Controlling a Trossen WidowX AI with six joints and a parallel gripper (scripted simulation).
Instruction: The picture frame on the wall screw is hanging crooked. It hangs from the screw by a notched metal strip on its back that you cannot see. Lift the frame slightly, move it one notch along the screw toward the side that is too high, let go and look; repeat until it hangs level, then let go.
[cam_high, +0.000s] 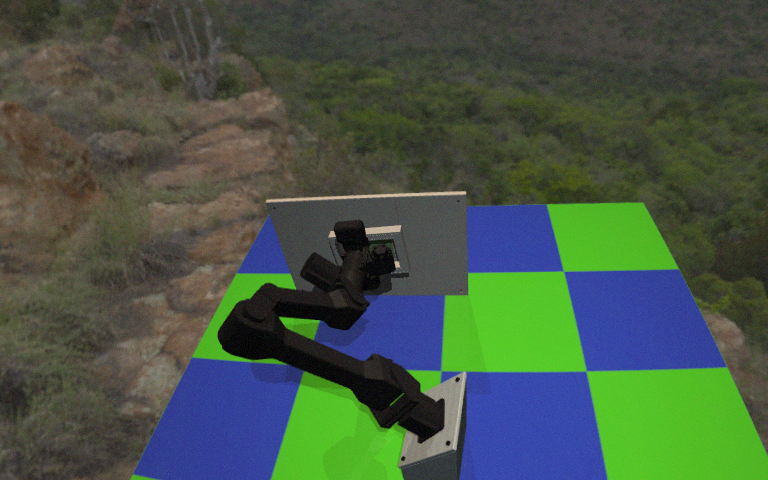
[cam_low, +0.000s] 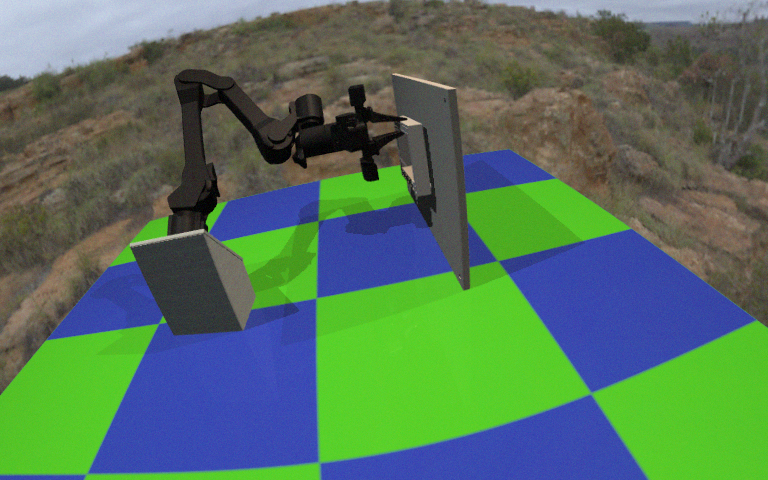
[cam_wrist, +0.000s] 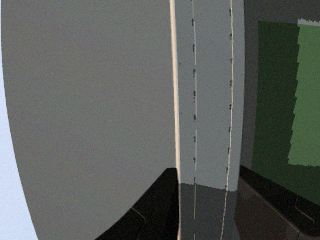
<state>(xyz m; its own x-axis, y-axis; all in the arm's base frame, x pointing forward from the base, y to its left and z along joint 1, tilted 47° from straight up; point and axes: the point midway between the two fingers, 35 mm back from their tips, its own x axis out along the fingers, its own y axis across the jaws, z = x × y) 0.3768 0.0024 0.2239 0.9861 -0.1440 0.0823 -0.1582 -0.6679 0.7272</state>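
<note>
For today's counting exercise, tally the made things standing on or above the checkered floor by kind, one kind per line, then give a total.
Robot arm, its tool shut on the frame: 1
Grey wall panel: 1
Picture frame on the panel: 1
Grey pedestal block under the arm: 1
Total: 4
</note>
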